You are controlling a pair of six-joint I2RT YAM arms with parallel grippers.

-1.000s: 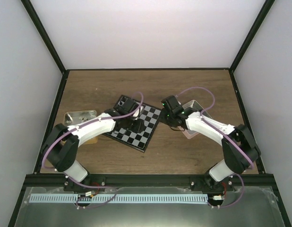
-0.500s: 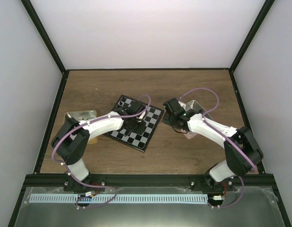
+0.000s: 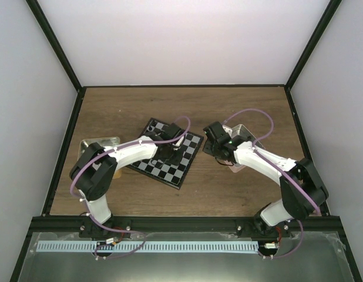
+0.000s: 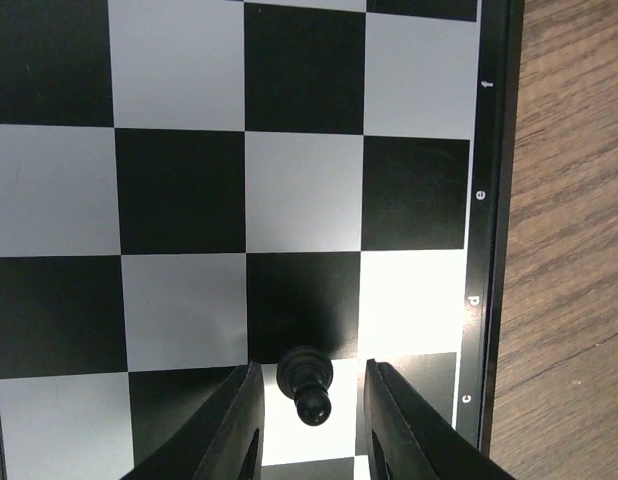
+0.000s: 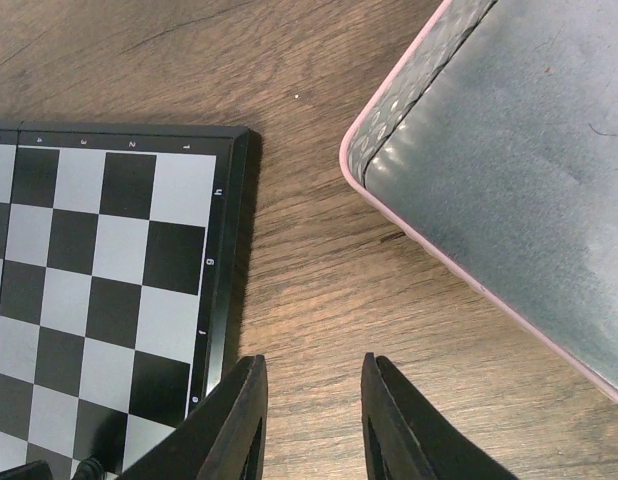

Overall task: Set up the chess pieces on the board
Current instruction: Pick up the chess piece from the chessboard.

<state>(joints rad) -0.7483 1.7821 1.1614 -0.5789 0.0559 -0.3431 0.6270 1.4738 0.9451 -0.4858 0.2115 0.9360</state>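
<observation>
The black and pale grey board (image 3: 147,166) lies tilted in the middle of the table. In the left wrist view my left gripper (image 4: 309,432) is open just above the board (image 4: 179,190), near its lettered edge. One small black pawn (image 4: 307,382) stands between the fingers, with a gap on each side. In the top view the left gripper (image 3: 172,155) is over the board's right part. My right gripper (image 5: 311,425) is open and empty over bare wood, between the board's corner (image 5: 99,270) and the pink tray (image 5: 509,170). A dark piece (image 5: 91,468) shows at the board's lower edge.
The pink tray (image 3: 244,130) sits right of the board, partly under the right arm (image 3: 258,158). A tan tray (image 3: 100,144) sits left of the board, partly under the left arm. Black frame rails edge the table.
The left arm has swung so its gripper sits a little further right over the board. The right gripper has turned slightly beside the pink tray.
</observation>
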